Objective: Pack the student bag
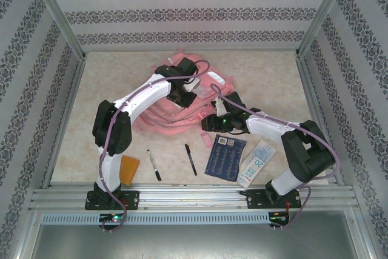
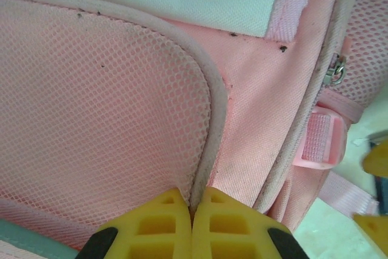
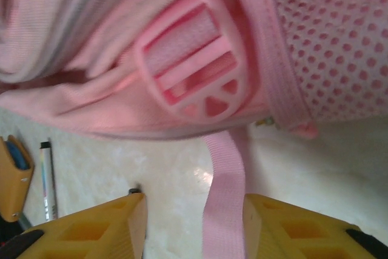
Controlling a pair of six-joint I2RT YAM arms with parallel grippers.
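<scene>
The student bag point(image 1: 212, 80), a large pink backpack, lies at mid-table under both arms. My left gripper point(image 1: 182, 96) is down on its top. In the left wrist view the yellow fingers point(image 2: 194, 207) are shut on the grey piping point(image 2: 209, 144) that edges the bag's pink mesh panel point(image 2: 109, 107). My right gripper point(image 1: 213, 119) sits at the bag's near edge. Seen from the right wrist it is open point(image 3: 195, 210) just above the tabletop. A loose pink strap point(image 3: 225, 198) runs between the fingers, close to the right one. The strap hangs below a pink buckle point(image 3: 194, 65).
Near the front edge lie a black pen, a white pen with a black cap, a dark blue booklet point(image 1: 225, 157), a pale packet point(image 1: 256, 163) and an orange block point(image 1: 130, 169). A metal rail point(image 1: 194, 195) crosses the near side and patterned walls close in the table.
</scene>
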